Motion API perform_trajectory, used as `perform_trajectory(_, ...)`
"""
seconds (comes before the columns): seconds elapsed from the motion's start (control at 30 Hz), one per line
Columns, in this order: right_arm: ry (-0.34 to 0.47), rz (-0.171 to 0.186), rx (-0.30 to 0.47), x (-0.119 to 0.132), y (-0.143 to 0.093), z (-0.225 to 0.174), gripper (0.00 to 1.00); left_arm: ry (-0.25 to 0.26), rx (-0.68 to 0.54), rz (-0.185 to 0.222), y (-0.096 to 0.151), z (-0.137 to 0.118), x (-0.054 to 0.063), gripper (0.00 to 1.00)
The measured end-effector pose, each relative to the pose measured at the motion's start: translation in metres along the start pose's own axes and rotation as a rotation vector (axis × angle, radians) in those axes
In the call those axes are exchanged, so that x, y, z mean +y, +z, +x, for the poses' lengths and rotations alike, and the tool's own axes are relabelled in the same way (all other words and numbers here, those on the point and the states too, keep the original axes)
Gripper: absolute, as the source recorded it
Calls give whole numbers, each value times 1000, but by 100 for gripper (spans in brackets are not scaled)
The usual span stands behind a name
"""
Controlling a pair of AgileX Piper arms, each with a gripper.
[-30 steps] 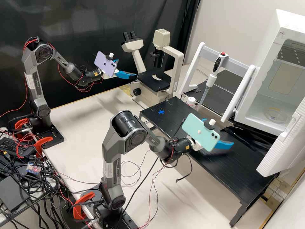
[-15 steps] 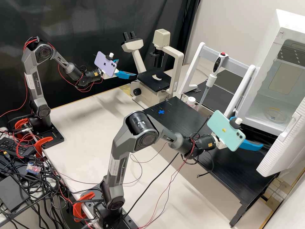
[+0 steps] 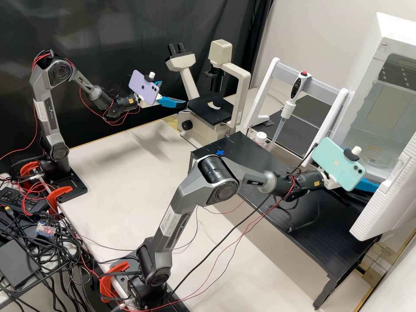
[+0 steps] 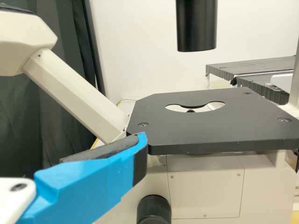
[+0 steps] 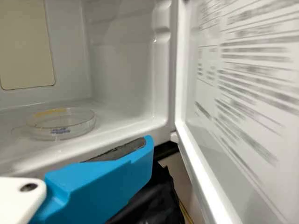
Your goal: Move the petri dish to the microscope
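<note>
In the high view, your microscope stands beyond the desk's left end. To its right, behind the desk, your pipette hangs upright on its stand, with a bottle beside its tip. Farther right, your petri dish lies on the chamber's floor.

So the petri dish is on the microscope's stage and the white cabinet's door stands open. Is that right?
Not quite: the petri dish lies inside the white cabinet, not on the microscope's stage; the right wrist view shows it there. The door does stand open.
</note>
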Motion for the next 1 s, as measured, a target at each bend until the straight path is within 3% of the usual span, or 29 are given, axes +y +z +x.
perform_trajectory(0.13,-35,-23,8,-6,-1,29,100,0,0,0,0,0,0,100)
perform_trajectory(0.27,-52,-25,6,-13,-2,54,100,0,0,0,0,0,0,100)
perform_trajectory(0.4,-60,-60,11,-19,-4,74,100,0,0,0,0,0,0,100)
perform_trajectory(0.63,-84,-93,25,-32,-8,97,100,0,0,0,0,0,0,100)
perform_trajectory(0.77,-92,-82,30,-37,-9,104,100,0,0,0,0,0,0,100)
perform_trajectory(0.8,-95,-77,24,-38,-7,105,0,0,0,0,0,0,0,100)
perform_trajectory(0.93,-101,-28,12,-41,-5,112,0,0,0,0,0,0,0,100)
perform_trajectory(1.0,-109,-21,9,-43,-3,114,0,0,0,0,0,0,0,100)
